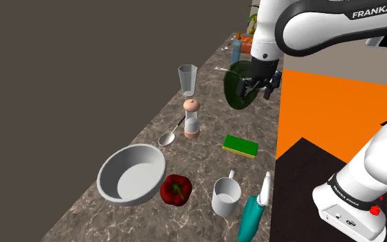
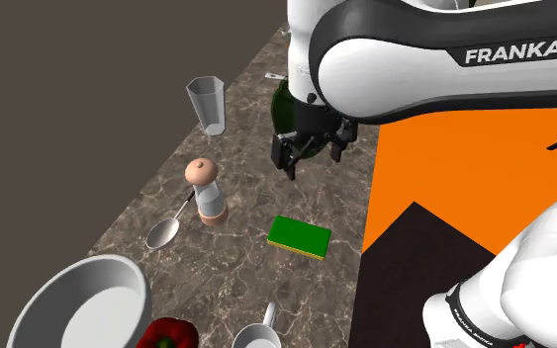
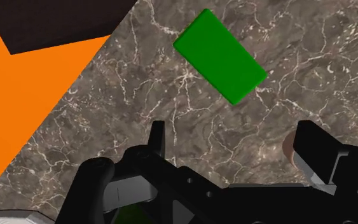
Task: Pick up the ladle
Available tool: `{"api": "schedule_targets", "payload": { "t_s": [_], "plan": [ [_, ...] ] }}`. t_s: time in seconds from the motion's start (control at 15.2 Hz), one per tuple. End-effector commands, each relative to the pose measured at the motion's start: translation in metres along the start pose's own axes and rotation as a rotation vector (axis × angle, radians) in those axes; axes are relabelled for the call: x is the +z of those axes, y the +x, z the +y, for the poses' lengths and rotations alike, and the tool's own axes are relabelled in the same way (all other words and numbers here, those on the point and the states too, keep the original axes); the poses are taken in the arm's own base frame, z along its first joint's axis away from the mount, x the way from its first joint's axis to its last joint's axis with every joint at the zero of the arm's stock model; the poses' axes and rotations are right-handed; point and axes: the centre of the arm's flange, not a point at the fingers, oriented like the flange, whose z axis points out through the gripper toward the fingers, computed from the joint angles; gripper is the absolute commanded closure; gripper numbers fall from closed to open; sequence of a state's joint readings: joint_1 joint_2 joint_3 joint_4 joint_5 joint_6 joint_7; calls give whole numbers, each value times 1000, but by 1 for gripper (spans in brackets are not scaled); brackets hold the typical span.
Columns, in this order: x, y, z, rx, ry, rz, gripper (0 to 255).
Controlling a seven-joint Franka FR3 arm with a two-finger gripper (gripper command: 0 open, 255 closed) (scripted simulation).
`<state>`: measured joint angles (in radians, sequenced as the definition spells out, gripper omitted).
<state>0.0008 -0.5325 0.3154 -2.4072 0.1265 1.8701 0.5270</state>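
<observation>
1. Hovering above the marbled desk (image 1: 198,165), the end effector (image 1: 257,93) hangs in front of a dark green plate (image 1: 231,79).
2. In the wrist view its two black fingers (image 3: 157,137) stand wide apart with nothing between them; the green sponge (image 3: 220,56) lies on the desk ahead of them.
3. The ladle (image 1: 168,136) lies flat on the desk, well apart from the end effector. Its bowl end points toward a grey bowl (image 1: 131,173) and its handle runs to the base of a pepper grinder (image 1: 192,118).
4. A clear glass (image 1: 188,80) stands beyond the grinder.
5. A red pepper (image 1: 176,189) sits against the grey bowl, with a white mug (image 1: 226,196) near it.
</observation>
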Motion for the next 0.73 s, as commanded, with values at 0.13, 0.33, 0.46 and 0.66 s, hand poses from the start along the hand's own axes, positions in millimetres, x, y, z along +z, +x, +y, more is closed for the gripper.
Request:
{"api": "schedule_targets", "payload": {
  "t_s": [0.13,0.33,0.46,0.66],
  "plan": [
    [23,17,-48,101,4,-22,0],
    [41,32,-80,174,7,-38,0],
    [53,43,-101,223,8,-49,0],
    [71,61,-132,296,10,-65,0]
  ]
}}
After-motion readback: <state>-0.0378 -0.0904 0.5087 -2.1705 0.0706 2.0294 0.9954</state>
